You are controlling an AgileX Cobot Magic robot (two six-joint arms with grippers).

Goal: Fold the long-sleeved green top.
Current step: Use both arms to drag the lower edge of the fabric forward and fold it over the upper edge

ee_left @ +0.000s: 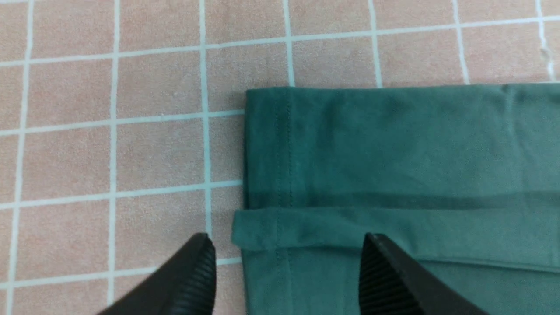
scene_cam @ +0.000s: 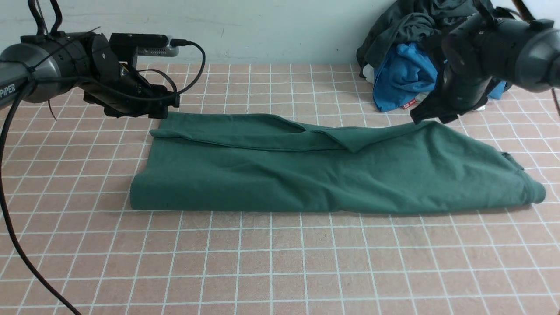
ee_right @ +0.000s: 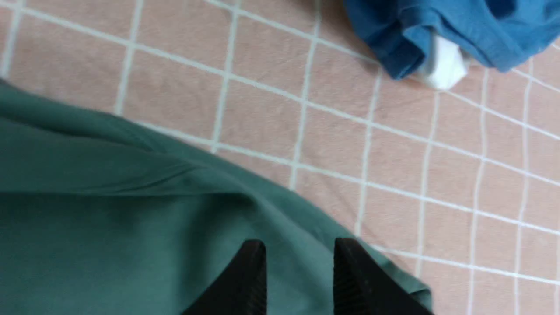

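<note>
Across the tiled table (scene_cam: 262, 262), in the front view, the green long-sleeved top (scene_cam: 306, 175) is laid out as a long folded band. The left gripper (scene_cam: 169, 104) is held at its far left corner and the right gripper (scene_cam: 421, 117) at its far right edge, with a blue garment (scene_cam: 402, 74) just beyond. From the left wrist, the jaws are seen spread wide over the top's hemmed corner, nothing clamped. From the right wrist, the jaws are parted above the top's edge. The fold could be dragged open if cloth is snagged on a ribbed pad when an arm is lifted.
</note>
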